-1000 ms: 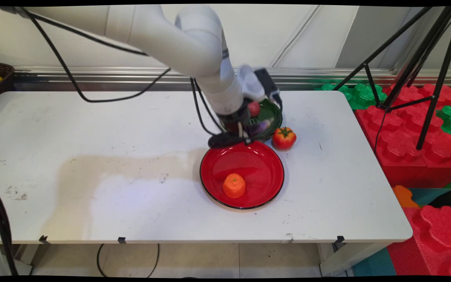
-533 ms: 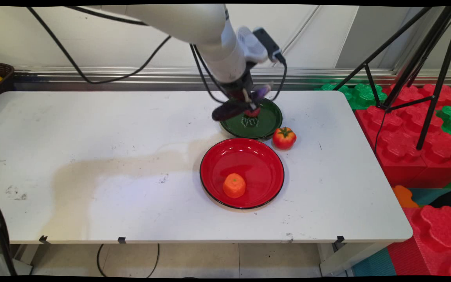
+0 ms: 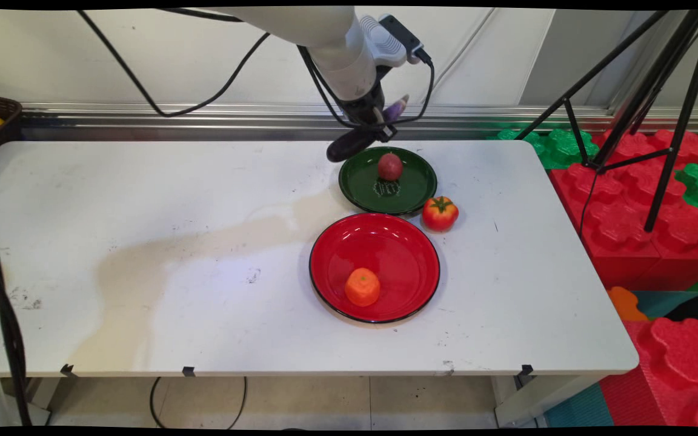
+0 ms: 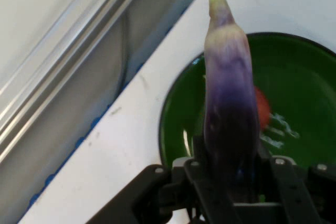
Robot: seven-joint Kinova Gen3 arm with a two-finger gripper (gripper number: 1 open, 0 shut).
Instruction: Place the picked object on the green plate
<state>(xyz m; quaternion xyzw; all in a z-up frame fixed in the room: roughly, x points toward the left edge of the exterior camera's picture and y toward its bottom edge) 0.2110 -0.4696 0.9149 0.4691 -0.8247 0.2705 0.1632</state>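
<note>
Gripper clamping an eggplant above the green plate's far rim

Nearest the camera, an orange (image 3: 362, 286) is sitting on the red plate (image 3: 409, 254). Behind that, the green plate (image 3: 412, 181) is carrying a red apple (image 3: 389, 166), a tomato (image 3: 440, 213) just right of it. Farthest, the gripper (image 3: 379, 126) is pinching the eggplant (image 4: 231, 103) (purple, pale-tipped) in the air.
</note>
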